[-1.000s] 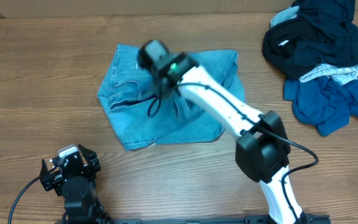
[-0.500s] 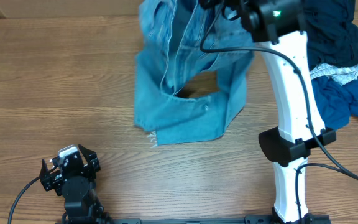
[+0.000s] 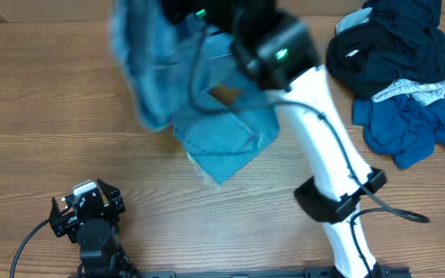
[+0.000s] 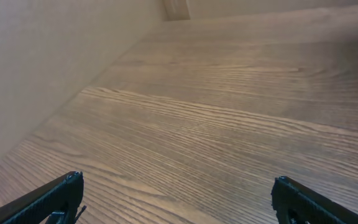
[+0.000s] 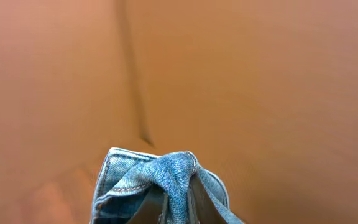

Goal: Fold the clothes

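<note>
A pair of light blue denim shorts point(image 3: 207, 116) hangs blurred above the table's middle, lifted by my right arm. My right gripper point(image 3: 207, 19) is shut on a bunched fold of the denim point(image 5: 166, 180), which fills the bottom of the right wrist view. My left gripper point(image 3: 83, 205) rests at the front left of the table, away from the shorts. Its fingers point(image 4: 176, 196) are wide open and empty over bare wood.
A heap of dark navy, black and blue clothes point(image 3: 400, 69) lies at the back right of the wooden table point(image 3: 52, 116). A light wall point(image 4: 36, 68) runs along the table's edge in the left wrist view.
My right arm has swung the lifted shorts from the back right toward the left and front; the cloth now hangs higher over the table's middle. The left arm has not moved.
</note>
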Controlling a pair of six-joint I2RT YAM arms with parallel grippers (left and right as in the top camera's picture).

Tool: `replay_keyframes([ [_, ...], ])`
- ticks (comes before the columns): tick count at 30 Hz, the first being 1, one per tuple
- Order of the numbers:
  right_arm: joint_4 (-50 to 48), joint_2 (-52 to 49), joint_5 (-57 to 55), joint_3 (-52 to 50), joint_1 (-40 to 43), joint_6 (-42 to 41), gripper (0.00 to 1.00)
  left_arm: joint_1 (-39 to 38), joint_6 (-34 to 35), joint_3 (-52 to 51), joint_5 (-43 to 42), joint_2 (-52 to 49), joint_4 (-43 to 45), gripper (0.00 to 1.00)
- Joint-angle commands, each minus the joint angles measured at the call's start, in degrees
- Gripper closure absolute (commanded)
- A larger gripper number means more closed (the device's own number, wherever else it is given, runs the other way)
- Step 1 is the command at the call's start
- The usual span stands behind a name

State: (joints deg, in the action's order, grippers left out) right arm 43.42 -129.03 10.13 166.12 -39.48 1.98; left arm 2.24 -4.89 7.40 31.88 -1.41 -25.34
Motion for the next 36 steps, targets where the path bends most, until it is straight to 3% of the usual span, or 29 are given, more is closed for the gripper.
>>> replay_keyframes([
  [1, -6.47, 1.6, 1.16, 1.05, -5.44, -0.52, 0.96, -0.02, 0.39, -0.04, -0.39, 0.07, -0.31, 0.0],
  [7, -19.67, 1.62, 0.76, 1.09, -12.5, 1.05, 0.96, -0.02, 0.37, -0.04, -0.39, 0.07, -0.31, 0.0],
  [11, -22.38, 2.12, -0.09, 1.22, -12.33, 0.94, 0.96, -0.02, 0.37, -0.04, -0.39, 0.07, -0.31, 0.0],
  [16, -13.7, 4.68, -2.21, 1.22, -3.54, -2.8, 0.96, -0.02, 0.37, -0.04, -0.39, 0.07, -0.31, 0.0],
  [22, 0.66, 6.95, -2.36, 1.22, 15.04, -11.76, 0.96, -0.02, 0.39, -0.04, -0.39, 0.07, -0.31, 0.0],
  [27, 19.15, 6.86, -3.02, 1.18, 29.83, -17.46, 0.96, -0.02, 0.37, -0.04, -0.39, 0.07, -0.31, 0.0],
  [36, 38.86, 6.64, -5.6, 1.14, 40.7, -21.49, 0.95, -0.02, 0.37, -0.04, -0.39, 0.07, -0.31, 0.0],
])
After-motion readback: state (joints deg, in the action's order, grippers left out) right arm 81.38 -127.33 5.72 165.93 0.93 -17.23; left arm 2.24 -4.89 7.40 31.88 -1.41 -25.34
